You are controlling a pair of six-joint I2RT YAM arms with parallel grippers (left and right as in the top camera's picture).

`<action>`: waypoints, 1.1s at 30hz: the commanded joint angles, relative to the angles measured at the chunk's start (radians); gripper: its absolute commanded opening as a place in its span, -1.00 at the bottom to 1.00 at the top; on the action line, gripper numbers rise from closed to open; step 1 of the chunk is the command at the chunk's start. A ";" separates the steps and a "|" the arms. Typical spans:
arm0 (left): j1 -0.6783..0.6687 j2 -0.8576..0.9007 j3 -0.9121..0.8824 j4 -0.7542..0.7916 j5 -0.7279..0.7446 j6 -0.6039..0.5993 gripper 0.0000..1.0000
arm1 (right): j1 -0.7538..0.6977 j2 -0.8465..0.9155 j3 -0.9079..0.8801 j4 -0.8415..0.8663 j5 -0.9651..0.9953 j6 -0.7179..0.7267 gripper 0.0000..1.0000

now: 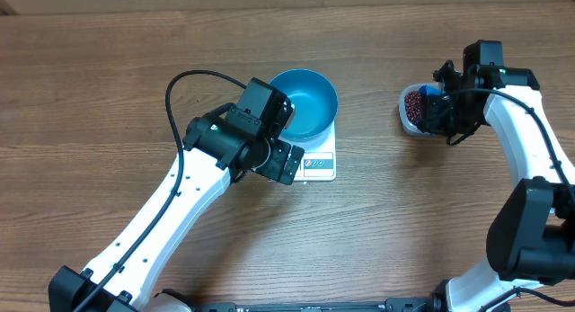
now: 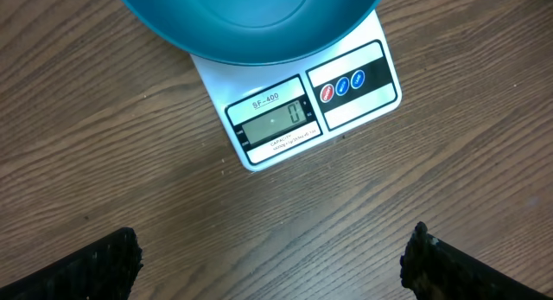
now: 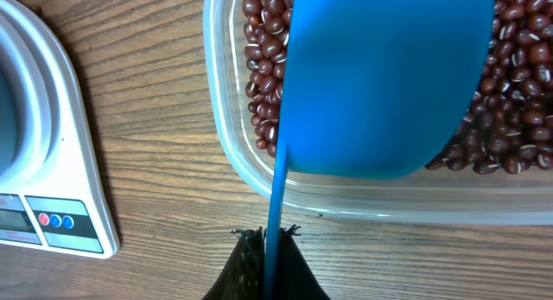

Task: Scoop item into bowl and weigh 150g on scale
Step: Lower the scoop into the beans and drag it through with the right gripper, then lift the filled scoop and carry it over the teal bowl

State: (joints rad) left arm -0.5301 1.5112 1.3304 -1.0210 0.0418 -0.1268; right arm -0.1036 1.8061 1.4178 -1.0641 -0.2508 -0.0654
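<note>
The glossy blue bowl [image 1: 303, 102] [image 2: 251, 23] sits empty on the white scale [image 1: 320, 161] [image 2: 359, 84], whose display reads 0. My left gripper [image 1: 277, 161] [image 2: 272, 261] hovers open over bare table just in front of the scale, nothing between its fingers. The dark red-brown beans [image 1: 414, 103] [image 3: 259, 67] fill a clear plastic tub [image 1: 409, 114] [image 3: 363, 201] at the right. My right gripper [image 1: 440, 110] [image 3: 275, 239] is shut on the thin handle of a blue scoop [image 3: 384, 84], whose cup hangs over the beans and hides many of them.
The scale's edge [image 3: 69, 162] lies a short way left of the tub in the right wrist view. Wood-grain table [image 1: 108, 78] spreads on all sides. The left arm [image 1: 162, 213] crosses the lower left of the overhead view.
</note>
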 commanded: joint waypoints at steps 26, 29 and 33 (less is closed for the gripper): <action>-0.001 0.000 0.014 0.003 0.003 0.015 0.99 | -0.290 0.007 -0.167 0.090 -0.513 -0.090 -0.93; -0.001 0.000 0.014 0.003 0.003 0.015 0.99 | -0.301 0.007 -0.167 0.094 -0.554 -0.089 -0.93; -0.001 0.000 0.014 0.003 0.003 0.015 0.99 | -0.331 0.007 -0.167 0.129 -0.637 -0.047 -0.93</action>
State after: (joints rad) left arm -0.5301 1.5112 1.3304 -1.0210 0.0418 -0.1268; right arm -0.4091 1.8084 1.2552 -0.9607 -0.7849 -0.1352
